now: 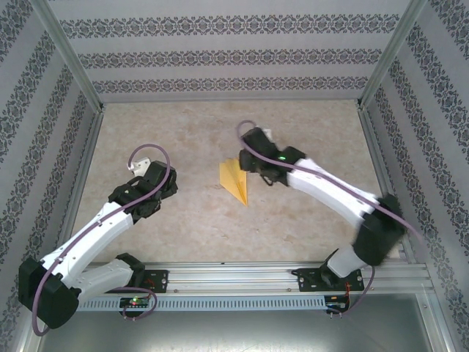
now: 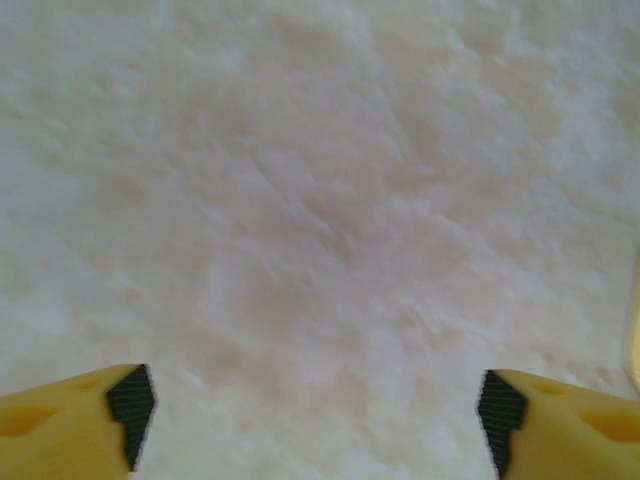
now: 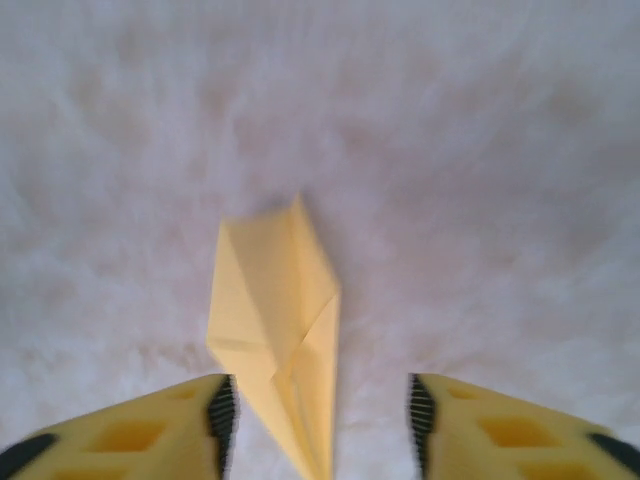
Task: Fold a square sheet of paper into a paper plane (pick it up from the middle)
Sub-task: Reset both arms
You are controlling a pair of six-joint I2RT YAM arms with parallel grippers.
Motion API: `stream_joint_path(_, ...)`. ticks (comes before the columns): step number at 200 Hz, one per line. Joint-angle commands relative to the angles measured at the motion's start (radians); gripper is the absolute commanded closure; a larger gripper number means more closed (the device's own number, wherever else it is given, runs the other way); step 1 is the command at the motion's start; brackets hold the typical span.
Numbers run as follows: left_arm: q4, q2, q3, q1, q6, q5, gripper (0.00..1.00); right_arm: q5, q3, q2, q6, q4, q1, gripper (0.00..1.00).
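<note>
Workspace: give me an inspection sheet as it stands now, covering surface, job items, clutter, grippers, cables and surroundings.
Surface: beige mottled table, bare around the work.
Job's things: yellow paper plane, folded, lying flat mid-table.
Clutter: nothing seen.
Grippers: left gripper open over bare table; right gripper open, raised well above the table by the plane's wide end, not touching it.
Cables: left arm's purple cable looped above the wrist; right arm's purple cable looped behind the wrist; both off the plane.
Surroundings: patterned walls, metal frame posts.

The paper plane (image 3: 275, 310) is plain yellow, the table (image 1: 183, 220) mottled beige, the walls (image 1: 220, 73) pale with dark ornamental stripes.
</note>
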Motion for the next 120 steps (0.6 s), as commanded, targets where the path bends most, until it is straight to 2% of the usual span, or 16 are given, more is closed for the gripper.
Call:
stream_joint_path(1, 0.002, -0.021, -0.006, 0.062, 0.098, -0.229, 0.02, 0.266, -0.185, -0.160, -0.103, 0.055, -0.080, 0.35)
stream_joint_path(20, 0.082, -0.008, -0.057, 0.143, 0.158, -0.321, 0.00, 0.383, -0.421, -0.298, -0.259, 0.281, -0.171, 0.28)
stream_joint_path(33, 0.206, -0.005, -0.110, 0.187, 0.265, -0.355, 0.00, 0.412, -0.572, -0.357, -0.346, 0.449, -0.247, 0.21)
stream_joint_path(53, 0.526, 0.010, -0.244, 0.231, 0.422, -0.395, 0.00, 0.274, -0.750, -0.363, -0.399, 0.715, -0.383, 0.18)
stream_joint_path(67, 0.760, 0.055, -0.331, 0.262, 0.508, -0.351, 0.00, 0.122, -0.698, -0.334, -0.367, 0.641, -0.474, 0.18)
stream_joint_path(99, 1.095, 0.201, -0.390, 0.299, 0.619, -0.251, 0.00, 0.091, -0.748, -0.188, -0.555, 0.943, -0.498, 0.18)
stream_joint_path(120, 1.282, 0.304, -0.426, 0.327, 0.667, -0.160, 0.00, -0.036, -0.825, -0.094, -0.626, 1.187, -0.515, 0.18)
